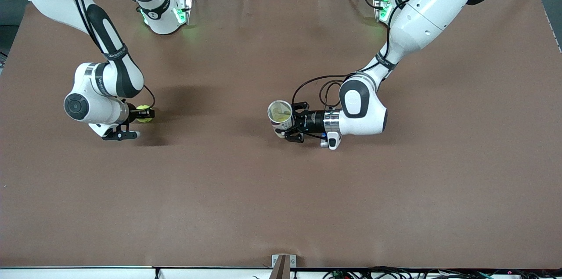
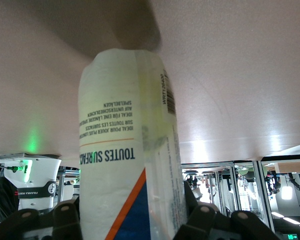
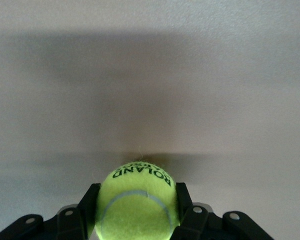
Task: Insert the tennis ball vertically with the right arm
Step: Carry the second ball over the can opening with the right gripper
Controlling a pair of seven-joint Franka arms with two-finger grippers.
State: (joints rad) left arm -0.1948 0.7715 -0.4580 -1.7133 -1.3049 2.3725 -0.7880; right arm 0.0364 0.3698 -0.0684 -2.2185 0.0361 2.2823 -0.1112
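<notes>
Right tool (image 3: 137, 212) clamps fuzzy yellow-green tennis ball (image 3: 137, 202), left tool (image 1: 295, 123) grips open can (image 1: 281, 116).

the table (image 1: 281, 200) is covered edge to edge in plain brown sheet. the two arm bases (image 1: 164, 15) (image 1: 386, 6) stand on it along the frame's top.

"ROLAND" on tennis ball (image 3: 138, 207), "TOUTES SURFACES" on ball can (image 2: 127, 165)
</notes>
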